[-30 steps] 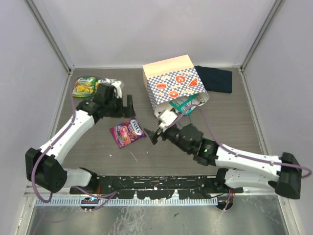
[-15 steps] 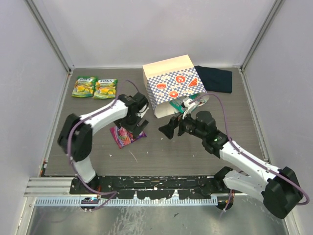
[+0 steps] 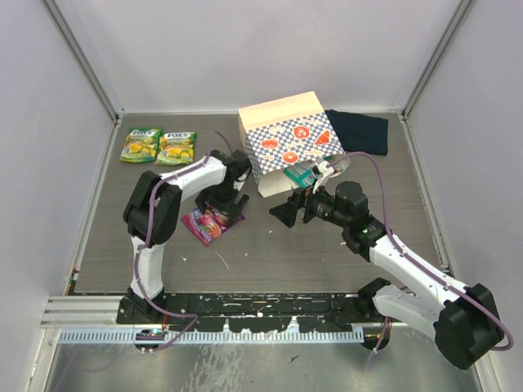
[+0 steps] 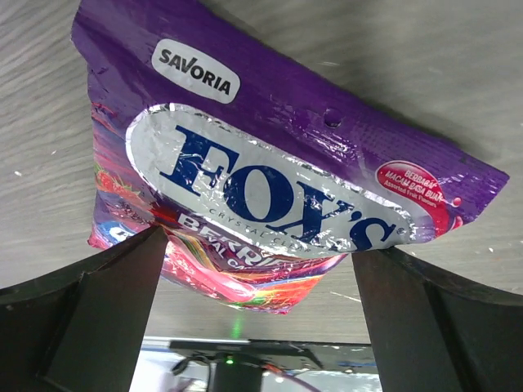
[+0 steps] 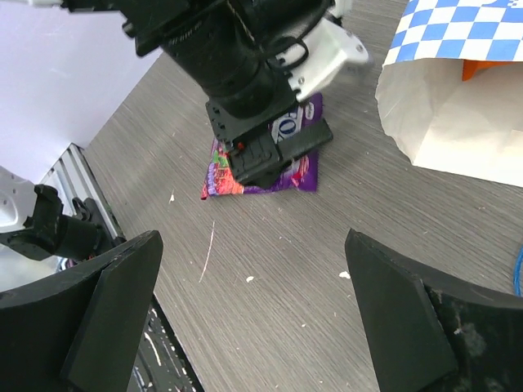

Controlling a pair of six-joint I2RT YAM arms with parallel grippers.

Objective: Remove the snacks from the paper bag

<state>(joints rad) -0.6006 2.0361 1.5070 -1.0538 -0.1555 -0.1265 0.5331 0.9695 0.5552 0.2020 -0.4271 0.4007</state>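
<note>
Wide open, the left pincer (image 4: 260, 278) straddles the purple pouch (image 4: 270, 180) mid-frame: best drop straight and pinch its edge squarely, while the right pincer (image 3: 286, 214) gapes by the paper bag (image 3: 286, 135).

A robot test cell in a lab, not a lived-in room: plain pale panel walls (image 3: 245, 49) held in aluminium framing (image 3: 82, 61) box in a dark wood-grain table (image 3: 270, 253). The left arm (image 3: 192, 173) and right arm (image 3: 409, 265) stand bolted to a black mounting plate (image 3: 261, 304), with slotted metal rail (image 3: 90, 306) along the near edge

Purple pouch (image 4: 270, 188) flat; paper bag (image 3: 286, 135) sideways
</note>
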